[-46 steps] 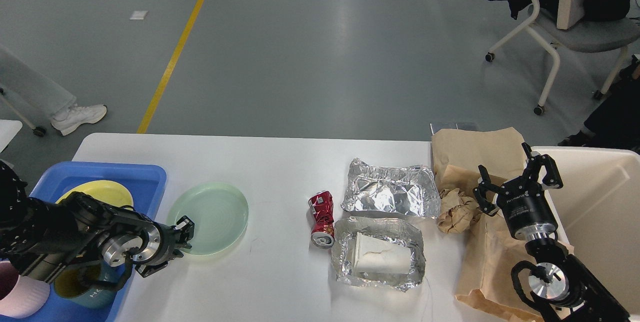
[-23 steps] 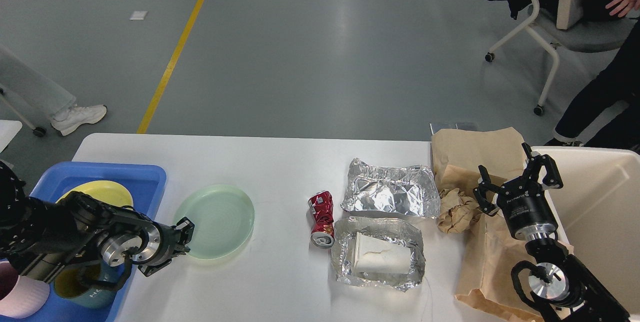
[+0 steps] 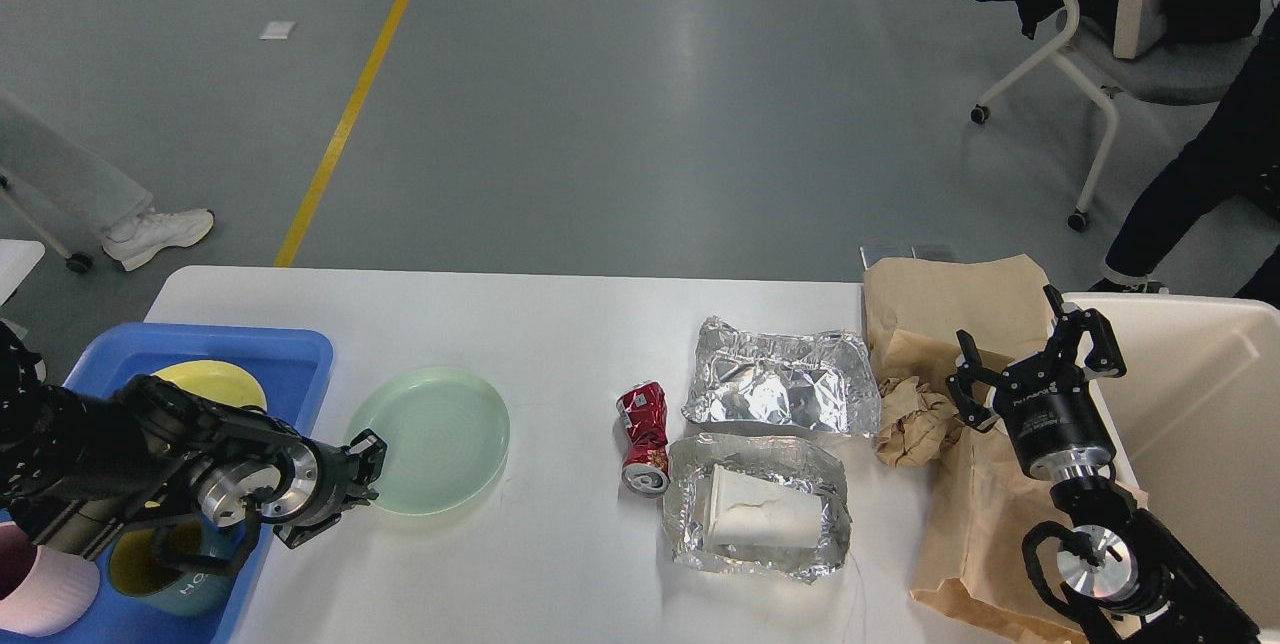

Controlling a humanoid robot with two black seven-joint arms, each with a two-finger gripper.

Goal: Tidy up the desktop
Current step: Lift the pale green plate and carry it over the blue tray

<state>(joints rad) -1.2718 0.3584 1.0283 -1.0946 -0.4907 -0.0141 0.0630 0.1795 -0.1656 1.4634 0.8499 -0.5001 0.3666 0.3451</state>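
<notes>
The white desktop (image 3: 560,324) carries a pale green plate (image 3: 435,434), a crushed red can (image 3: 643,439), a crumpled foil sheet (image 3: 780,384), a foil tray (image 3: 690,534) holding a white carton (image 3: 760,516), a brown paper ball (image 3: 912,419) and a brown paper bag (image 3: 950,304). My left gripper (image 3: 362,472) is at the plate's near-left rim; its dark fingers blur together. Over the bag, just right of the paper ball, my right gripper (image 3: 1030,349) stands open and empty.
A blue tray (image 3: 250,336) at the left edge holds a yellow plate (image 3: 215,382), a pink cup (image 3: 40,594) and a dark cup (image 3: 170,564). A cream bin (image 3: 1200,404) stands at the right. Beyond the table are a chair (image 3: 1120,54) and a person's legs (image 3: 1190,184).
The green plate has slid a little to the right at my left gripper. That arm has shifted slightly. The right arm has not moved. A person has moved at far right.
</notes>
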